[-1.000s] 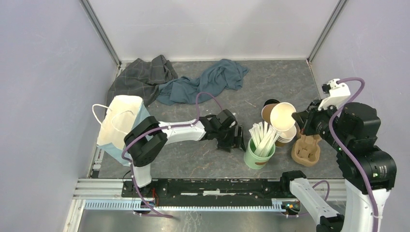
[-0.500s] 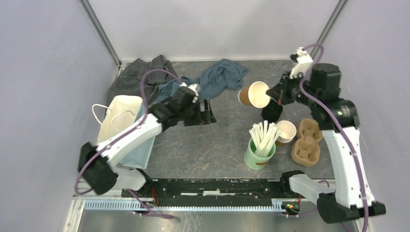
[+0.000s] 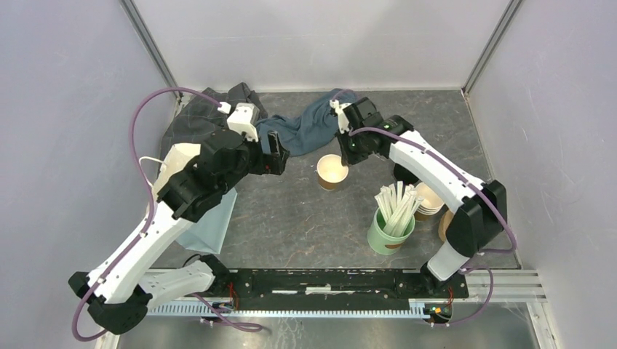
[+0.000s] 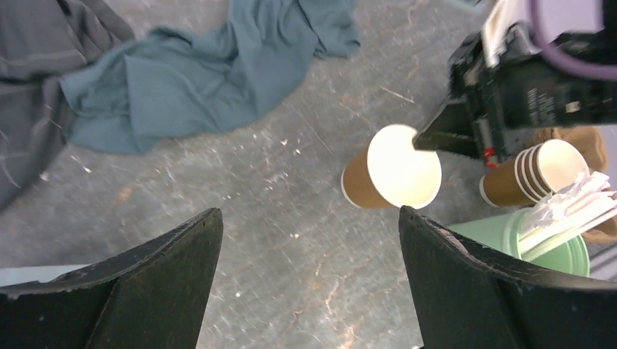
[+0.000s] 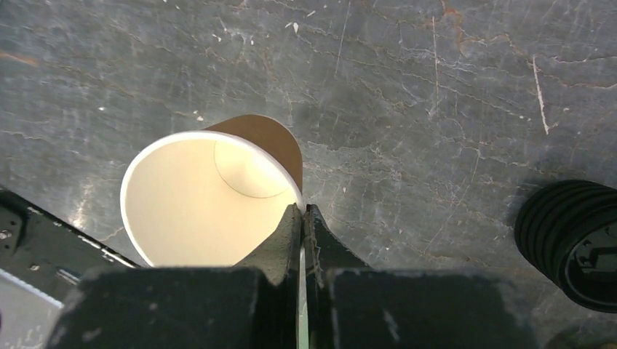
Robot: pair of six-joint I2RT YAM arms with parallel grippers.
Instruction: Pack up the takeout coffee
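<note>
No lidded kraft cup shows in any view. My right gripper (image 3: 343, 158) is shut on the rim of a lidless brown paper cup (image 3: 332, 172) with a cream inside, holding it tilted at the middle of the table. In the right wrist view the fingers (image 5: 302, 212) pinch the cup's (image 5: 211, 200) wall, one inside and one outside. My left gripper (image 3: 277, 153) is open and empty, hovering left of that cup; in its own view the cup (image 4: 396, 171) lies beyond my spread left gripper (image 4: 309, 218). A stack of black lids (image 5: 575, 243) sits to the right.
A green cup of wrapped straws (image 3: 389, 227) and a stack of lidless cups (image 3: 431, 198) stand at front right. A brown cup carrier (image 3: 444, 227) is half hidden by the right arm. A paper bag (image 3: 217, 218) lies left. Grey (image 3: 196, 120) and teal (image 3: 309, 127) cloths lie behind.
The right arm has swung left from the back right and brought the lidless cup down to the table's middle. The left arm has pulled back and up towards the left.
</note>
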